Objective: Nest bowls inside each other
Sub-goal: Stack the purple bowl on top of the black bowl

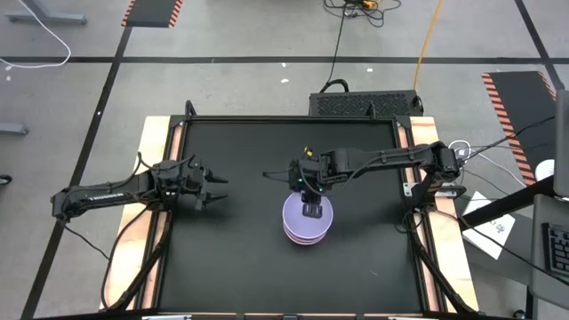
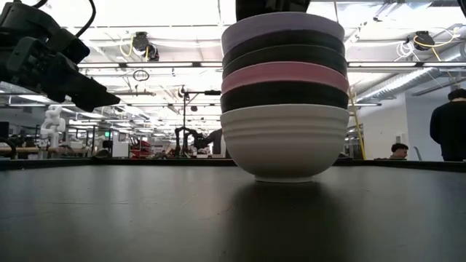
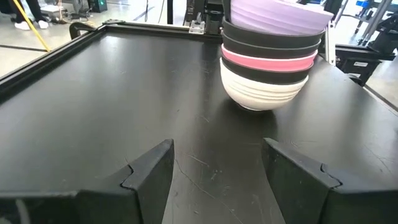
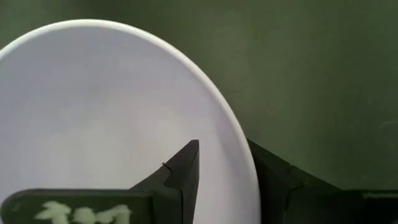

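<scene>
1. Right gripper (image 1: 311, 210) directly above the stack of bowls (image 1: 308, 220), pointing down onto the top one.
2. Fingers (image 4: 181, 177) astride the rim of the lavender bowl (image 4: 106, 118): one finger inside the bowl, the other outside it, with the rim in the gap between.
3. Cannot tell whether the pads really press the rim or only stand close on both sides of it.
4. Under the right gripper, all six bowls nested in one stack on the black table (image 1: 240, 258), near the middle of it.
5. Order from the top, seen in the low view: lavender bowl, black bowl (image 2: 282, 38), second black bowl (image 2: 284, 55), pink bowl (image 2: 284, 74), third black bowl (image 2: 284, 94), white bowl (image 2: 284, 142) at the bottom.
6. White bowl standing flat on the table, ribbed on the outside; stack upright, not tilted.
7. Left gripper (image 1: 213, 189) well apart from the stack, near the left side of the table, raised above the surface.
8. Left fingers (image 3: 149, 171) spread wide, nothing between them; the stack straight ahead of them, farther across the table.
9. People (image 2: 448, 131) in the room behind the table, far beyond both grippers.
</scene>
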Tool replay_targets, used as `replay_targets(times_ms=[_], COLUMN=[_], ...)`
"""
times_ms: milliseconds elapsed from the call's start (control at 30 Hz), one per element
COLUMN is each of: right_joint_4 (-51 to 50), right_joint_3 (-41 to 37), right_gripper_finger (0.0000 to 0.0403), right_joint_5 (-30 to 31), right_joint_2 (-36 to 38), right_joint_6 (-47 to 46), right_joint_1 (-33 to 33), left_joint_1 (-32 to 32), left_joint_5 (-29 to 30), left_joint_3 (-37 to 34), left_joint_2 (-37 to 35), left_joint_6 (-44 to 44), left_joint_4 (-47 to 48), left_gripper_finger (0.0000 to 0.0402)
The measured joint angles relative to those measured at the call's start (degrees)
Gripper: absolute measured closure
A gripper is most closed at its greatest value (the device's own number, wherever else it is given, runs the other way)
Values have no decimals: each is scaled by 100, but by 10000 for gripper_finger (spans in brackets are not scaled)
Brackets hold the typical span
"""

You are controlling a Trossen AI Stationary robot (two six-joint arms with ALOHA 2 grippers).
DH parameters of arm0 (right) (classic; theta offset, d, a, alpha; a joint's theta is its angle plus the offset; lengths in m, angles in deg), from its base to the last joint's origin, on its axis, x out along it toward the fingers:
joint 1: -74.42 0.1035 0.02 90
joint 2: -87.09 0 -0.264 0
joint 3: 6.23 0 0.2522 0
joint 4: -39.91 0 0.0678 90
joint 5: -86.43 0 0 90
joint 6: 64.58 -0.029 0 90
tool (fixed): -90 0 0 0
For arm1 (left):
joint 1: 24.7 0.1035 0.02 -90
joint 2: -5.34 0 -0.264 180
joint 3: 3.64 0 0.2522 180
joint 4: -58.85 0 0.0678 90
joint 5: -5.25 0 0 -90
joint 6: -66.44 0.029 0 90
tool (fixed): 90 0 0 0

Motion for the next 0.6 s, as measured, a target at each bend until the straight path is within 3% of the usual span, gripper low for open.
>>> replay_targets(times_ms=[600], right_joint_4=[-30], right_joint_3=[2], right_gripper_finger=[293], right_joint_5=[-4], right_joint_2=[9], right_joint_6=[-1], right_joint_1=[-120], left_joint_1=[2], left_joint_5=[-5], left_joint_3=[0], left_joint_2=[0], left_joint_6=[67], left_joint_4=[-2], left_gripper_finger=[156])
